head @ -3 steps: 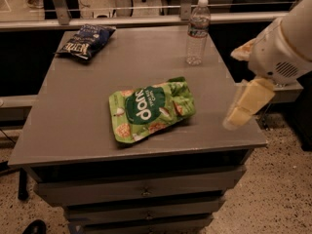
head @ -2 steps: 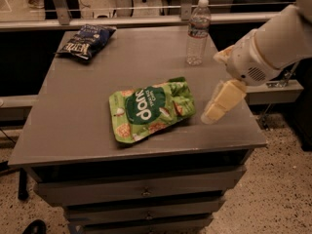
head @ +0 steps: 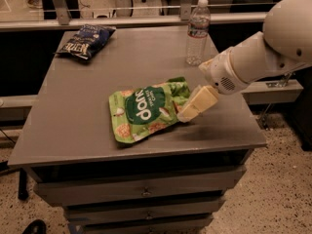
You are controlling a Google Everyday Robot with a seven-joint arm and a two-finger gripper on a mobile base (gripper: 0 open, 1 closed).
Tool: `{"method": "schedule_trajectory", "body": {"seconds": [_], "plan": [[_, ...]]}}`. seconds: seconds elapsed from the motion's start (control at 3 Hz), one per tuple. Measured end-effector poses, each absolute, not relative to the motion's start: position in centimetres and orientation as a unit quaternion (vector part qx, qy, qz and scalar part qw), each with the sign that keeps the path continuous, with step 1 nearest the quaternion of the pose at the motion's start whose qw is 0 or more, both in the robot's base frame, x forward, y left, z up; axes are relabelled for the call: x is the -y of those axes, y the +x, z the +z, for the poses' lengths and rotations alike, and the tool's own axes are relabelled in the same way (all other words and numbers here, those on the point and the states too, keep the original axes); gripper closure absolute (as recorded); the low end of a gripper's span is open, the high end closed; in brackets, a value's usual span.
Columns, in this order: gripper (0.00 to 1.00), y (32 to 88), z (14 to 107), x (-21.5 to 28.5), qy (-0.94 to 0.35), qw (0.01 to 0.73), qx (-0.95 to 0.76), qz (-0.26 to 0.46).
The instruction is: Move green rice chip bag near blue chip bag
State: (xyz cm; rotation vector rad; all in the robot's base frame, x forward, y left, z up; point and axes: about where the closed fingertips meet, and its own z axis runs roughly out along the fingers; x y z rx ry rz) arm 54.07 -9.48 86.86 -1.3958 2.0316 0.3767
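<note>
Hand: cream-coloured, right of centre frame, low over the desk, its tip at the right edge of the green rice chip bag; whether apart or together could not be told.
Green rice chip bag: lay flat at centre frame, not lifted.
Blue chip bag: upper left of the frame, well apart from the green one.
Water bottle: upright, upper centre-right.
Step in hand, as I judged it: reach and grasp.
Next called for: a firm hold on the crinkly edge, then carriage toward the upper left.
</note>
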Motion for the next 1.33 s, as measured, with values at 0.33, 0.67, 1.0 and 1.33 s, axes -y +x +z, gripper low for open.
{"method": "schedule_trajectory", "body": {"seconds": [0.33, 0.67, 1.0, 1.33], "plan": [[0.17, 54.7, 86.1, 7.4, -0.507, 0.304, -0.790, 0.164], [0.39, 54.2, 85.5, 5.6, -0.470, 0.270, -0.816, 0.199], [0.64, 52.7, 84.7, 4.6, -0.437, 0.237, -0.838, 0.226], [0.85, 52.4, 84.8, 4.5, -0.417, 0.227, -0.848, 0.234]]}}
